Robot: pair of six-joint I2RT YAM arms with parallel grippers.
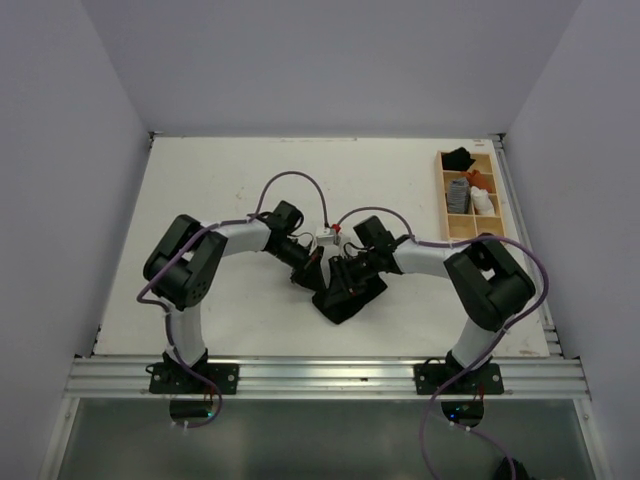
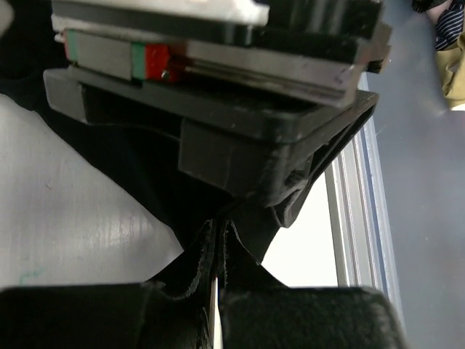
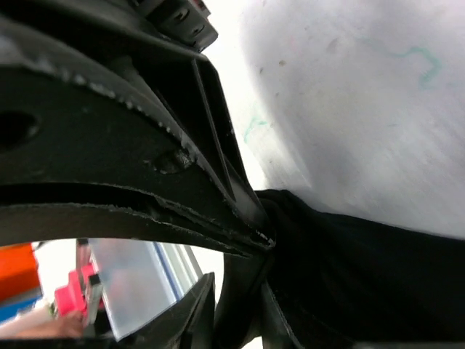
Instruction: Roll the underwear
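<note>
Top external, underwear [image 1: 348, 298]: you see it bunched in a black heap on the table [image 1: 230, 190], mid-width and towards the near edge. Its long axis runs diagonally from near-left to far-right.
Top external, left gripper [image 1: 318, 272]: your tool meets the heap's far-left edge.
Top external, right gripper [image 1: 345, 275]: just beside the left one, over the heap's far side.
Top external, tray [image 1: 465, 226]: at the far right, well apart from the heap.
Left wrist, left gripper [image 2: 216, 291]: your jaws are closed to a sliver, nipping a thin fold of the black fabric [image 2: 211, 251] that rises from the tips.
Right wrist, right gripper [image 3: 232, 283]: your jaws stand partly apart, fabric lying between the tips.
Right wrist, underwear [image 3: 363, 276]: it spreads away from the fingertips across the lower right, flat on the white table [image 3: 363, 109].
</note>
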